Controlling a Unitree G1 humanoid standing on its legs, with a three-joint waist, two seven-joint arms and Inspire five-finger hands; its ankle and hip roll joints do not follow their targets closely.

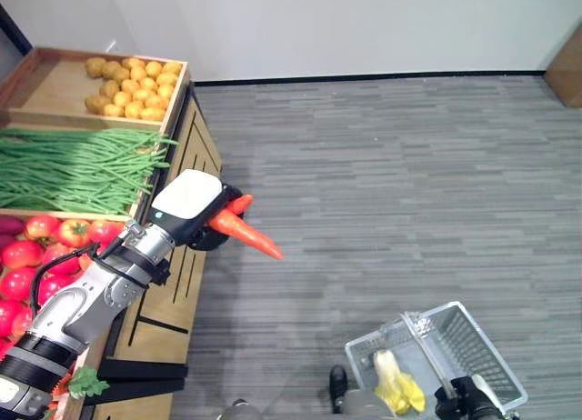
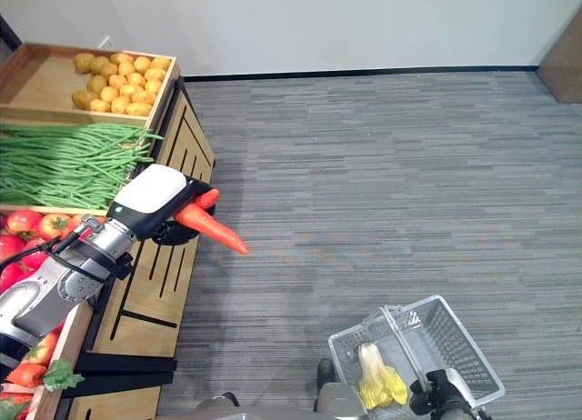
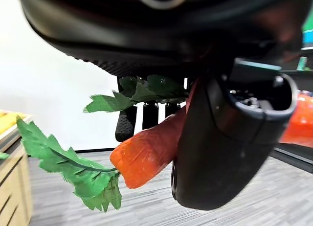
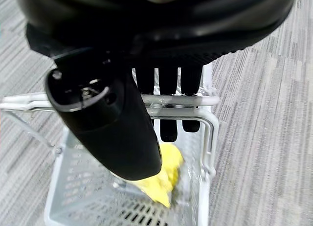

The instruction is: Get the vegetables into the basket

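Your left hand [image 1: 186, 211] has its fingers and thumb curled round two carrots [image 1: 245, 235], held in the air just off the wooden produce stand [image 1: 186, 143], one tip pointing toward 4 o'clock. Your right hand [image 4: 122, 113] curls round the handle of the wire basket [image 1: 482, 343], which already holds a yellow item [image 1: 397, 388]. You're mid-carry, I judge: next, swing the carrots toward 5 o'clock, over the basket, then release.

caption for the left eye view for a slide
Left hand holds two carrots beside the produce stand, basket waiting below.
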